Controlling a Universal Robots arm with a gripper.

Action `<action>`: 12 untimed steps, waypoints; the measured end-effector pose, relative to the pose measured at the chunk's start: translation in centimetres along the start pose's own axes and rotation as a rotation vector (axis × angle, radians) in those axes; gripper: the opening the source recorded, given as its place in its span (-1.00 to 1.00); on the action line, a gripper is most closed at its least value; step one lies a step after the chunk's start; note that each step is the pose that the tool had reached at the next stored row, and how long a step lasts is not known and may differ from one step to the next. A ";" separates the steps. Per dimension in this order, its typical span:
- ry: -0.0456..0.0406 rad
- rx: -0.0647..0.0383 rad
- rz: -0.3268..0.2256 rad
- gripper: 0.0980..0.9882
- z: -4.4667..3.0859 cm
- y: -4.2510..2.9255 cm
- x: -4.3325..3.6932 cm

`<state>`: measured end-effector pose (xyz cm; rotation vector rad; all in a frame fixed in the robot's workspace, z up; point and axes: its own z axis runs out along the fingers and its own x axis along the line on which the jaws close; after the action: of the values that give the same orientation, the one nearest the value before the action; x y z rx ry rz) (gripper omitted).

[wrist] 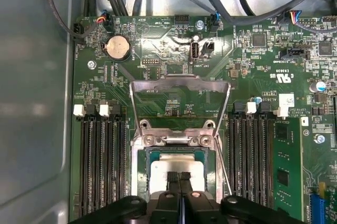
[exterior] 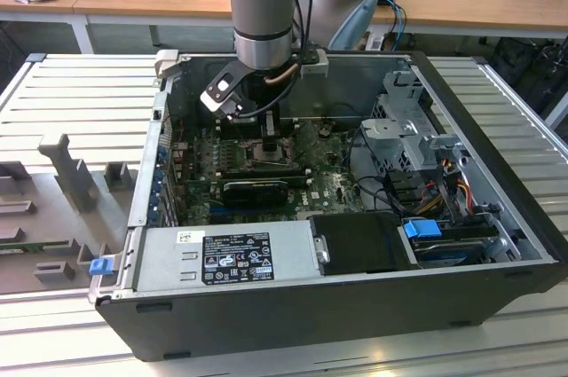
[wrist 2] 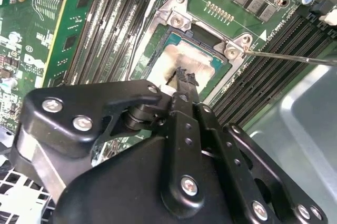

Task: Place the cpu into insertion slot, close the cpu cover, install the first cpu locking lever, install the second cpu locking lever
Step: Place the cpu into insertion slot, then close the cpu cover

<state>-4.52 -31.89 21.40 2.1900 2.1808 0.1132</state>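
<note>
A big open computer case [exterior: 355, 310] lies in the middle of the grey bench [exterior: 71, 93], and the robot arm reaches down into it. The gripper [wrist: 179, 175] [wrist 2: 185, 75] is closed tight, with its two black fingers [wrist: 171, 183] pressed together and nothing between them. Its tips sit right at the top of the cpu [wrist: 176, 166] [wrist 2: 181, 55]; I cannot tell if they push on it. The cpu (silvery, with dark smudges) lies flat inside the insertion slot [wrist: 139, 168] [wrist 2: 176, 18], on the green board [wrist: 253, 71] between rows of long black slots. The cpu cover [wrist: 158, 82] is flipped up and open, leaning away from the slot at its hinge side. A thin metal lever [wrist: 224, 168] [wrist 2: 289, 57] sticks out beside the slot, not hooked down.
</note>
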 end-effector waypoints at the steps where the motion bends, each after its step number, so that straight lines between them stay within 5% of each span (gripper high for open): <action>1: 0.0000 0.000 0.000 -0.98 -0.07 0.01 0.00; 12: 0.0018 0.001 0.001 -0.98 -0.53 0.21 0.01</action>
<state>-4.36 -31.89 21.95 2.1920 2.1815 0.1144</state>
